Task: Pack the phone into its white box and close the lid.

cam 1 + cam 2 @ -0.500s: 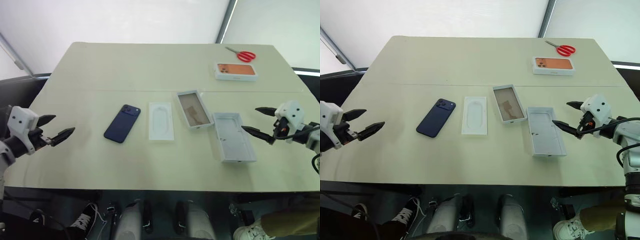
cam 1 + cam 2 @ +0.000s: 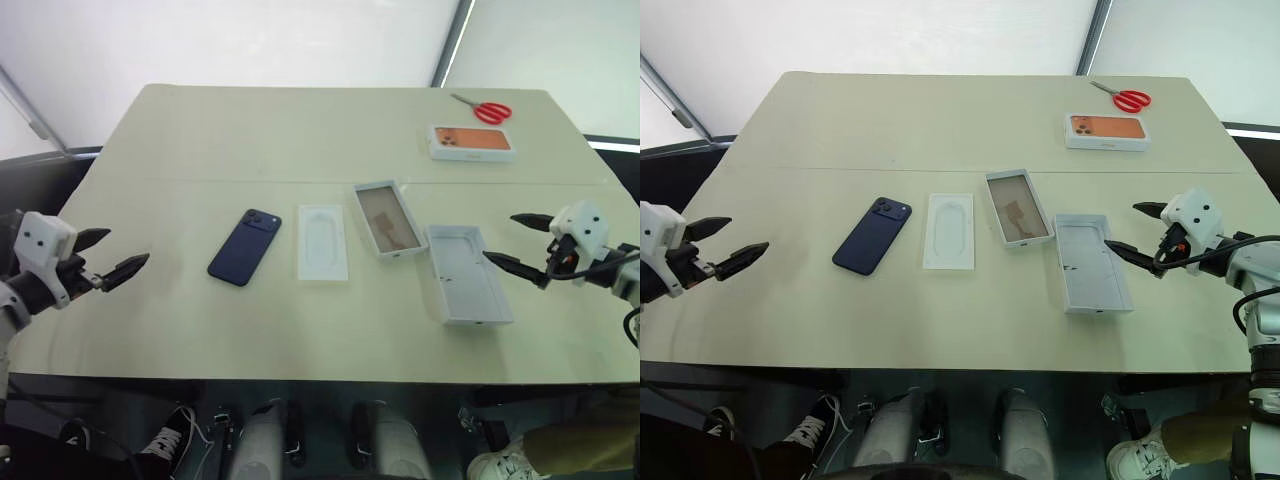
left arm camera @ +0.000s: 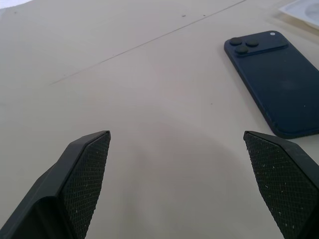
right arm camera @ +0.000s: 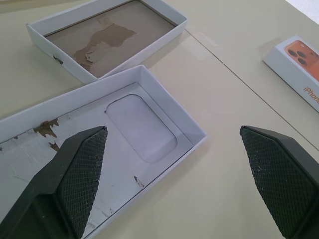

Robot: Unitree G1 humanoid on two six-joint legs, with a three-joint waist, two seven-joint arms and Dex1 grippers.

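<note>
The dark navy phone [image 2: 245,247] lies face down on the beige table, left of centre, with its camera cluster at the far end. To its right come a flat white insert [image 2: 323,242], then the white box [image 2: 385,218] with a brownish floor, then the lid [image 2: 467,273] lying inside-up. My left gripper [image 2: 125,250] hovers open over the table's left edge, well short of the phone [image 3: 276,79]. My right gripper [image 2: 501,238] is open beside the lid's right side, with nothing between its fingers; the lid [image 4: 99,144] and the box [image 4: 107,37] lie in front of it.
A white box with an orange phone picture [image 2: 472,142] sits at the far right of the table [image 2: 200,140], with red-handled scissors [image 2: 482,108] just behind it. A seam runs across the tabletop behind the row of things.
</note>
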